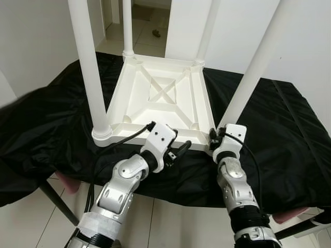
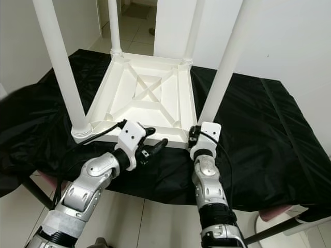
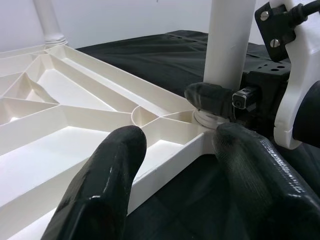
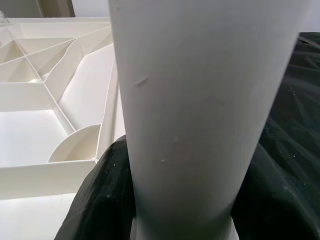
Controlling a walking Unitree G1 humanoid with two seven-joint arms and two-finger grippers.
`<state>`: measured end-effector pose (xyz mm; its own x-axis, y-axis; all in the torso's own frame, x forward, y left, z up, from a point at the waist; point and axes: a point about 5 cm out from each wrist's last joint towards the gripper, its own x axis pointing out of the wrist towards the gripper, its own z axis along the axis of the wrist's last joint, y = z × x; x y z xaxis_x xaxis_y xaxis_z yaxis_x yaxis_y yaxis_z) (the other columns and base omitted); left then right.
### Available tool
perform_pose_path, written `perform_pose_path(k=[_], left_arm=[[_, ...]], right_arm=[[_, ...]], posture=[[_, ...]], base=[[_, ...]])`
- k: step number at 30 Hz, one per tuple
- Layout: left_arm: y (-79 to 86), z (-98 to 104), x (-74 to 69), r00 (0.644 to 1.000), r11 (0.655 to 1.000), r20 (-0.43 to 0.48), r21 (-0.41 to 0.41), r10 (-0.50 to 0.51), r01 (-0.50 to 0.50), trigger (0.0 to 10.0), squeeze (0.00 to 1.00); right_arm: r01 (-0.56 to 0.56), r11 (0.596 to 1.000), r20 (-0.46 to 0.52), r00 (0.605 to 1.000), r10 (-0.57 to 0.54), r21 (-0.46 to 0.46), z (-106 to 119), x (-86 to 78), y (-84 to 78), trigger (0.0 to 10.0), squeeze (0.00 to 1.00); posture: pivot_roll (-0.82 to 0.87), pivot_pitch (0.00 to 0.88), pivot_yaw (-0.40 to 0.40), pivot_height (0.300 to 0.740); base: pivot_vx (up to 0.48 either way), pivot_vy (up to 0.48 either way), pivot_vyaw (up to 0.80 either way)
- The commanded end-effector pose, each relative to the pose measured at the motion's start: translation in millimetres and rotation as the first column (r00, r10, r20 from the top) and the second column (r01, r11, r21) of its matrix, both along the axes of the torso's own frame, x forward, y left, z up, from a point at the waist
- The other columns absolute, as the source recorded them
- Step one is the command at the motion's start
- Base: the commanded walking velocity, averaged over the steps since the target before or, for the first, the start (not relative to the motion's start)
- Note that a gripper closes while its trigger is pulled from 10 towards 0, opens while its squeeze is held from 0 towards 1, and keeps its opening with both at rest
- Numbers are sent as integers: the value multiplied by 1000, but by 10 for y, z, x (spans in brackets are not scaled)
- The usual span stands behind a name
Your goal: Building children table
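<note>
A white plastic children's table (image 1: 160, 98) lies upside down on a black cloth (image 1: 279, 129), with its legs pointing up. My right gripper (image 1: 214, 138) is shut on the base of the near right leg (image 1: 248, 77). In the right wrist view that leg (image 4: 200, 100) stands between the dark fingers (image 4: 100, 200). My left gripper (image 1: 178, 150) is open at the table's near rim, just left of that corner. Its two fingertips (image 3: 107, 170) straddle the rim (image 3: 165, 170), and the right gripper's finger (image 3: 210, 97) shows against the leg base beyond them.
The near left leg (image 1: 90, 67) rises close to my left arm. The cloth-covered surface ends just in front of my arms, with tiled floor (image 1: 31, 222) below. A doorway (image 1: 147, 20) opens at the back, and white walls stand on both sides.
</note>
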<state>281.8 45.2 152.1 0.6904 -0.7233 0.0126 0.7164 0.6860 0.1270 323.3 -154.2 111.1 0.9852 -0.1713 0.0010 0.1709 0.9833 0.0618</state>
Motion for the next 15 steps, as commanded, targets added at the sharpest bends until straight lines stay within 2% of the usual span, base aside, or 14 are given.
perform_pose_path(k=[1,2,4,5,9,14,15], left_arm=[[-19,-5,15,1000,1000,7,4,20,-20,10000,0],[-11,-11,16,1000,1000,7,6,23,-23,10000,0],[-9,-12,18,1000,1000,7,6,25,-25,10000,0],[-9,-8,21,1000,1000,6,3,26,-26,10000,0],[-10,-3,24,1000,1000,6,2,29,-29,10000,0],[-47,17,4,1000,1000,6,-16,9,-9,10000,0],[-50,3,-9,1000,1000,2,-14,2,-2,10000,0]], right_arm=[[16,1000,-19,1000,-15,26,-38,-13,-60,10000,0],[-56,998,38,998,55,38,48,-10,-13,10000,459],[-79,996,59,995,76,43,79,-11,-6,10000,459],[-96,994,76,993,92,46,104,-14,-12,10000,1000],[-127,991,98,988,122,47,142,-20,-28,10000,1000],[-228,973,87,970,227,13,193,0,-198,10000,1000],[-312,950,74,947,312,-20,215,4,-255,10000,0]], posture=[[58,0,-71,740],[57,0,-73,740],[57,0,-73,740],[55,0,-74,740],[55,0,-74,740],[50,0,-76,740],[46,0,-74,740]], base=[[0,0,0],[0,0,0],[0,0,0],[0,0,0],[0,0,0],[0,0,0],[0,0,0]])
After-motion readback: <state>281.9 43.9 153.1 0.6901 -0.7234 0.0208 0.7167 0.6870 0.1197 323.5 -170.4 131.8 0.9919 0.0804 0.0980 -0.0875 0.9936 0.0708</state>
